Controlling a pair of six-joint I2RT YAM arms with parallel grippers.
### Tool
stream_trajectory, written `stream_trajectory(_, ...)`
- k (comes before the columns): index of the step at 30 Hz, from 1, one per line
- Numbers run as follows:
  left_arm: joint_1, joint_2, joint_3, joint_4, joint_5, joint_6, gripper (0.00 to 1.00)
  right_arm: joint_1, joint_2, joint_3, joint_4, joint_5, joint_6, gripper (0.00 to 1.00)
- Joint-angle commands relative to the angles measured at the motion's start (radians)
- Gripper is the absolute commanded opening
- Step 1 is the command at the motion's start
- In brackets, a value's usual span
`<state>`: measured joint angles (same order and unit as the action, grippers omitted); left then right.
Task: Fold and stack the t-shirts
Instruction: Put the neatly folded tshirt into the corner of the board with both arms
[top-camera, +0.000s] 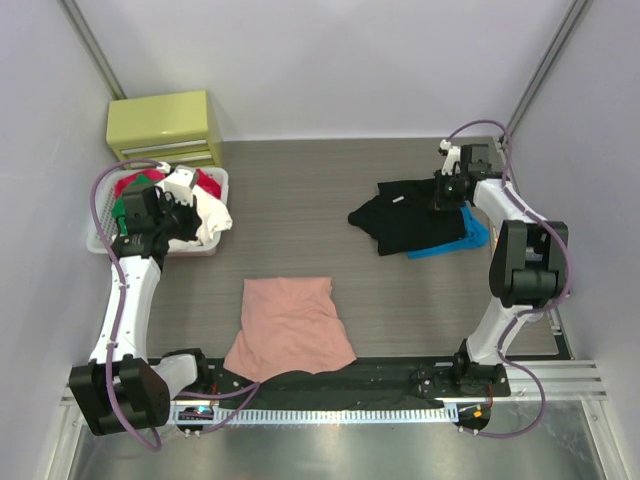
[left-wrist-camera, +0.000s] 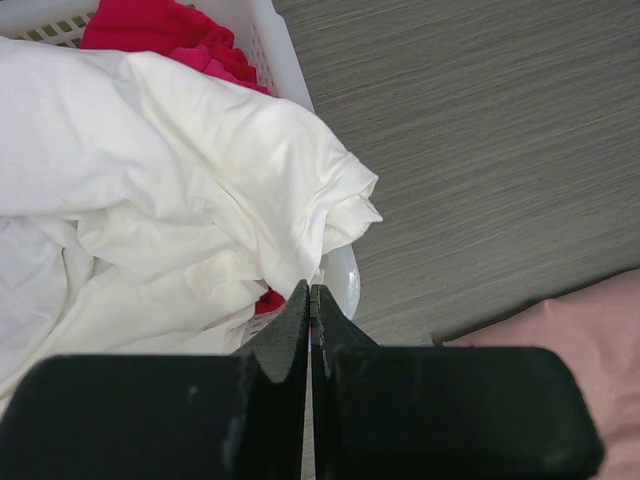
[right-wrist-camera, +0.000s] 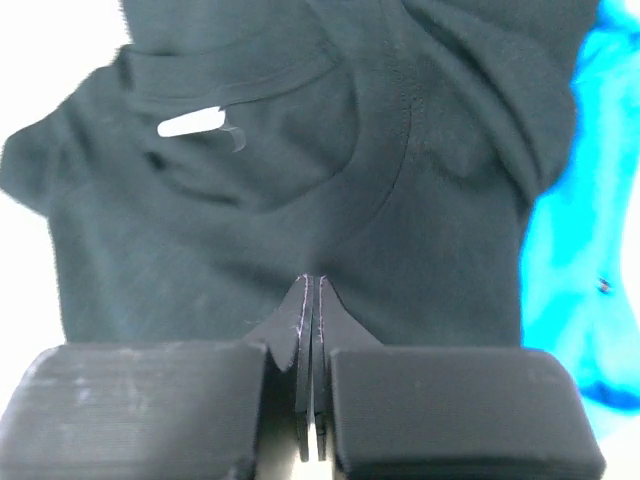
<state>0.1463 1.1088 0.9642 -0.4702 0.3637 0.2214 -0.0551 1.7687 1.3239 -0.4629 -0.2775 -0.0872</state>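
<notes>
Far left: white perforated plastic basket (left-wrist-camera: 283, 50) heaped with crumpled white cloth (left-wrist-camera: 190, 170) and a red garment (left-wrist-camera: 150, 25). Left hand (left-wrist-camera: 310, 295) hangs over that heap, fingers pressed together, nothing between them.

Centre near: large salmon-pink cotton t-shirt (top-camera: 290, 325), spread out, not folded, flat on the grey wood-grain counter (top-camera: 300, 210).

Right far: black cotton t-shirt (top-camera: 410, 215), rumpled, collar and white neck label facing up. It lies partly over a bright blue cloth (top-camera: 468, 238). Right hand (right-wrist-camera: 311, 285) sits just above the black fabric below the collar, fingers together. Can't tell if any cloth is pinched at the tips.

Step in hand, as I judge it: get the black tee out for folding. To do well: part the fingers, pinch one shoulder seam only, avoid snagging the blue cloth beneath, drag toward open counter beside the pink one, spread flat before folding.
</notes>
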Motion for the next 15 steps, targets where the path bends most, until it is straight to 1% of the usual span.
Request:
stream_trajectory(1, 0.006, -0.015, -0.001, 0.013, 0.011, 0.015, 0.0, -0.005, 0.092, 0.06, 0.007, 0.012, 0.05, 0.01)
stream_trajectory(6, 0.006, -0.01, -0.005, 0.016, 0.012, 0.016, 0.0, -0.003, 0.142, 0.084, -0.039, 0.032, 0.049, 0.01)
stream_trajectory(9, 0.006, -0.009, -0.002, 0.016, 0.017, 0.013, 0.0, -0.003, 0.135, 0.055, -0.025, 0.054, 0.04, 0.01)
stream_trajectory(12, 0.006, -0.012, -0.004, 0.016, 0.014, 0.013, 0.0, -0.003, 0.072, 0.009, 0.035, 0.049, 0.049, 0.01)
stream_trajectory(15, 0.007, -0.015, -0.009, 0.016, 0.017, 0.013, 0.0, -0.003, 0.0, -0.018, 0.062, 0.002, 0.05, 0.01)
